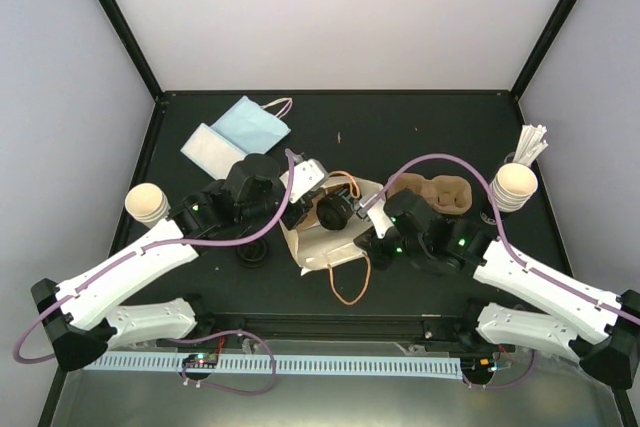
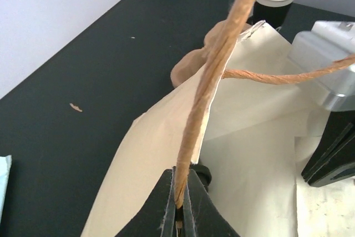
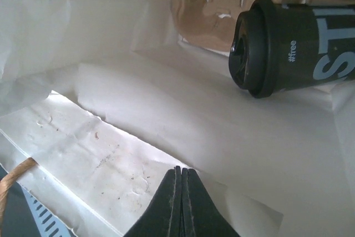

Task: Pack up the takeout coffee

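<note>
The coffee cup [image 3: 288, 48], dark with a black lid on it, is seen lying on its side inside the bag [image 3: 166, 109]. It lies ahead of the right gripper [image 3: 181, 178] and off to that gripper's right, and is touched by neither gripper. The right gripper is fully closed with nothing between its fingers, its tips held just over the bag's pale inner paper. Beyond the cup, farther from that gripper, the carrier [image 3: 205, 9] is seen inside the bag.

The left gripper [image 2: 178, 192] is clamped tight on the twine handle [image 2: 213, 65], which runs taut up and away from its fingers. The bag's wall is seen just ahead of it and to its right.

On the table [image 1: 400, 127], a black lid [image 1: 250, 252] lies behind the left gripper, near the bag. A beige cup [image 1: 147, 203] stands on the outer side of the left arm, well apart from both grippers. A cup stack [image 1: 515, 185] with white sticks stands on the outer side of the right arm.
</note>
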Tool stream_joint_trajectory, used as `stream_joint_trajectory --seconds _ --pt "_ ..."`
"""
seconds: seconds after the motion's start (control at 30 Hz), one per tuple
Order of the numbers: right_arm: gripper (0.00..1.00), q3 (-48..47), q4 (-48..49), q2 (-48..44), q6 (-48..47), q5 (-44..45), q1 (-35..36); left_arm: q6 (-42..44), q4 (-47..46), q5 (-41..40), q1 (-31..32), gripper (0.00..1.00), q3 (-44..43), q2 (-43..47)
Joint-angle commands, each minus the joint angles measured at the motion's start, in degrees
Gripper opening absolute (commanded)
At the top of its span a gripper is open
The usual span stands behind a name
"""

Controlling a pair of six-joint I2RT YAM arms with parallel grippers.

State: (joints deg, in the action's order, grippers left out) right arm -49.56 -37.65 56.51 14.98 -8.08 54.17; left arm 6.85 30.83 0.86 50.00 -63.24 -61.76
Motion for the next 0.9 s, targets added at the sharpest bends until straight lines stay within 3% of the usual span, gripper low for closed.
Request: stream_joint_trajectory --seconds 0.0,0.5,0.87 --pt "0.01 2.28 1.92 -1.88 1.94 1.6 2.17 -2.1 1.1 2.4 1.32 0.02 1.17 1.68" --pt "0.01 9.07 9.83 -10.11 3.03 5.2 6.95 -6.63 0.56 5.74 5.36 0.01 5.82 5.39" --pt "0.04 4.97 11.48 -9.71 -7.96 11.02 11.96 -7.95 -0.02 4.11 5.46 0.02 5.5 5.55"
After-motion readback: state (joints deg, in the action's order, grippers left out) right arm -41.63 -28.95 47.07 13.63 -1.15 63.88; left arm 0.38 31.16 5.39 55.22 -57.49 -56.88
